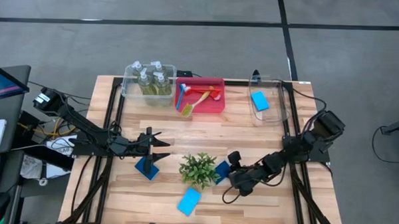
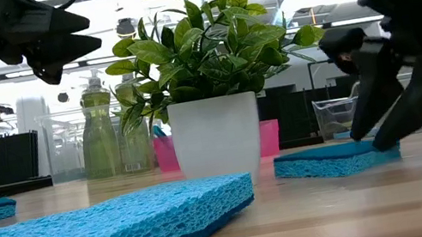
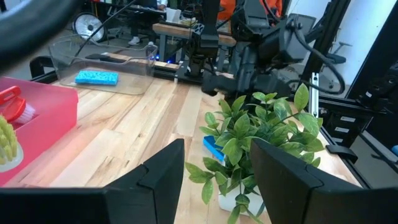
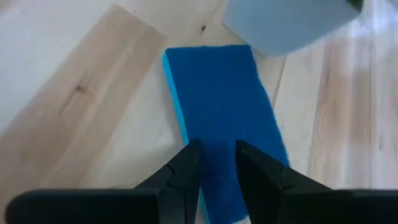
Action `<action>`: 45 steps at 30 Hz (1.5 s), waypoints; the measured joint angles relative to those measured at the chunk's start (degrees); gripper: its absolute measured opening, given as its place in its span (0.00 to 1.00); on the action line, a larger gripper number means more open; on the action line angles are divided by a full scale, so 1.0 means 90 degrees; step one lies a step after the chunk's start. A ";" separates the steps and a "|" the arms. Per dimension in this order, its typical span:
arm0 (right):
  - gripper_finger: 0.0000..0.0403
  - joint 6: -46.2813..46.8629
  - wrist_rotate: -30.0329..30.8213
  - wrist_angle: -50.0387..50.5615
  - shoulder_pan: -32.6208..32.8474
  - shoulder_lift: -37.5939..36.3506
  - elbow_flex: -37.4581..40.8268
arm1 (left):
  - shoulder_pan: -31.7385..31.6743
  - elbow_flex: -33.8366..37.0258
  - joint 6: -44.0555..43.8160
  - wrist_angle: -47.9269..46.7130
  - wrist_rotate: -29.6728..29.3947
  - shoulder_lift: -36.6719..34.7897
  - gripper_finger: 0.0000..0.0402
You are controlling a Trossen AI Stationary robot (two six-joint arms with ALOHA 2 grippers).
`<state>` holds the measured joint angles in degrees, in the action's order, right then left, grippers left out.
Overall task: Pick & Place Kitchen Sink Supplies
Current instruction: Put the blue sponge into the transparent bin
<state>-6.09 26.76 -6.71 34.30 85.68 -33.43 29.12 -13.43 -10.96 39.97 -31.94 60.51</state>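
Note:
In the high view my right gripper [image 1: 233, 168] is low beside the potted plant [image 1: 197, 168], over a dark-blue sponge [image 1: 222, 171] lying flat on the table. In its wrist view the fingers stand open with a narrow gap [image 4: 216, 163] over that sponge [image 4: 217, 99]. My left gripper [image 1: 157, 145] hangs open in the air above another dark-blue sponge [image 1: 146, 167]. A light-blue sponge [image 1: 189, 201] lies near the table's near edge. Bottles [image 1: 151, 80] stand in a clear bin, brushes [image 1: 197, 97] lie in the red bin, and one sponge [image 1: 260, 101] is in the right clear bin. My right gripper slants down from the table's right onto one end of the dark-blue sponge's top face [image 4: 214, 134], fingers [image 2: 375, 135] low at the sponge's end [image 2: 348, 155]. Whether the fingertips touch the sponge, I cannot tell. The sponge lies flat on the table.
The plant in its white pot [image 2: 216, 135] stands between the two grippers, its leaves close to both. The three bins [image 1: 200, 93] line the far edge. Bare wood lies between the bins and the plant.

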 joint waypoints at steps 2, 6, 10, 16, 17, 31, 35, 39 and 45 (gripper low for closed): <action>0.23 0.0013 -0.0005 -0.0052 -0.0073 0.0199 -0.0011 | 0.0000 0.0000 0.0000 -0.0001 0.0000 0.0000 0.46; 0.23 0.0017 -0.0366 -0.0097 -0.0276 0.0490 -0.0029 | 0.0000 0.0000 0.0000 -0.0002 -0.0001 0.0000 0.46; 0.23 0.0130 -0.0649 -0.0035 -0.0427 0.0585 -0.0030 | 0.0000 0.0000 0.0000 0.0000 0.0002 0.0000 0.46; 0.22 0.0418 -0.0844 0.0297 -0.0630 0.0585 -0.0033 | 0.0000 0.0000 0.0000 0.0000 0.0000 0.0000 0.46; 0.21 0.0452 -0.0857 0.0336 -0.0652 0.0587 -0.0024 | 0.0000 0.0001 0.0000 -0.0001 -0.0001 0.0000 0.46; 0.18 0.0471 -0.0831 0.0451 -0.0217 -0.0558 0.0030 | 0.0000 0.0002 -0.0002 -0.0002 0.0002 0.0000 0.46; 0.18 0.0469 -0.0696 0.0272 -0.0032 -0.0879 0.0018 | 0.0000 0.0002 -0.0001 -0.0002 -0.0001 0.0000 0.46; 0.22 0.0474 -0.0660 0.0055 0.0017 -0.0890 0.0016 | 0.0000 0.0002 -0.0001 -0.0002 0.0000 -0.0001 0.46; 0.36 0.0513 -0.0655 0.0014 -0.0134 -0.0443 0.0005 | 0.0000 0.0002 -0.0002 -0.0002 -0.0001 -0.0002 0.46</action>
<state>-1.47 20.86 -6.58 33.09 81.69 -33.39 29.13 -13.41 -10.98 39.94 -31.94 60.49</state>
